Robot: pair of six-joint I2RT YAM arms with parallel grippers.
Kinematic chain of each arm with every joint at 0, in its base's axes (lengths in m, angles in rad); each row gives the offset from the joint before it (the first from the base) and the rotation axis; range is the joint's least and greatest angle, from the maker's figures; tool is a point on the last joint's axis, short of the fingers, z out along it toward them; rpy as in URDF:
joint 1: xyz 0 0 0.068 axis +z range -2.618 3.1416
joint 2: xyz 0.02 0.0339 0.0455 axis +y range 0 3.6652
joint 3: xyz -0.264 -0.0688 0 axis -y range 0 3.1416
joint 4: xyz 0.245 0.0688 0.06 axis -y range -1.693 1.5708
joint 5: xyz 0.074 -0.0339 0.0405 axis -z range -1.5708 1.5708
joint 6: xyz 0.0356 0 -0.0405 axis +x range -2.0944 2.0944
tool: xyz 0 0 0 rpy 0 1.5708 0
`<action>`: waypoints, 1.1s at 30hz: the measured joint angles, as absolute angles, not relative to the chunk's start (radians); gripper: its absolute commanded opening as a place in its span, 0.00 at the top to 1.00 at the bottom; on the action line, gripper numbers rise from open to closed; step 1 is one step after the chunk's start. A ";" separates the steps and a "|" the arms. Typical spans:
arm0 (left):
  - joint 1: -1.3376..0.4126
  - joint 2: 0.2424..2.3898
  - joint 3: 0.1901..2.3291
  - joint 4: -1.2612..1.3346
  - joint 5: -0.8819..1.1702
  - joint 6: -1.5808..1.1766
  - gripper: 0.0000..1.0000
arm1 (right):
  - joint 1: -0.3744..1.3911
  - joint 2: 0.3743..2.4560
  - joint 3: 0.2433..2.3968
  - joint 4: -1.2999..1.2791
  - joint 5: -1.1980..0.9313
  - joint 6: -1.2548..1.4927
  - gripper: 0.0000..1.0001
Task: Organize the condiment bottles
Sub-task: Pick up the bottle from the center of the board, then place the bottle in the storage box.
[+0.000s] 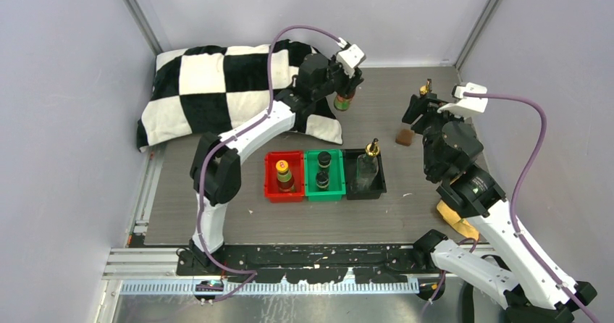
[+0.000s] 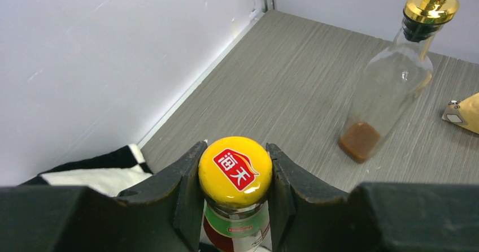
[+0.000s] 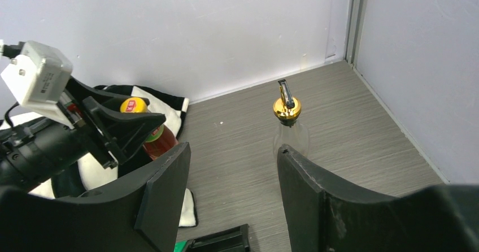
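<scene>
Beside the checkered cushion (image 1: 217, 84), the left claw (image 1: 346, 89) clamps a yellow-capped bottle (image 2: 235, 170); the right claw (image 3: 233, 150) stands open and empty.

A black-and-white checkered cloth (image 1: 217, 91) is lying bunched at the table's (image 1: 217, 214) far-left corner, and a red tray (image 1: 267, 178), a green tray (image 1: 324, 196) and a black tray (image 1: 382, 174) are sitting side by side mid-table — a glass bottle with brown sauce in the bottom is standing toward the right edge.

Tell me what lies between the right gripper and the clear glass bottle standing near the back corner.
Nothing: only bare grey table separates the open right gripper from the glass bottle, as the right wrist view shows.
</scene>
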State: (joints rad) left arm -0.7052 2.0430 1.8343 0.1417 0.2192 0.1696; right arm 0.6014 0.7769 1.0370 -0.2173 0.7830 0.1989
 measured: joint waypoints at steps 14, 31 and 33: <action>-0.704 1.758 1.583 0.092 0.096 0.165 1.00 | 0.603 0.770 1.035 -0.218 0.764 0.221 0.37; -0.700 1.451 1.265 0.100 -0.117 0.088 1.00 | 0.603 0.737 1.019 -0.223 0.750 0.239 0.36; -0.700 1.431 1.228 0.102 -0.142 0.072 1.00 | 0.603 0.733 1.016 -0.225 0.748 0.241 0.36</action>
State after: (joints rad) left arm -0.6998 1.4307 1.2282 0.1017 -0.1421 0.0719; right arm 0.6033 0.7326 1.0164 -0.2249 0.7479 0.2409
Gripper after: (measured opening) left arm 0.403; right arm 0.636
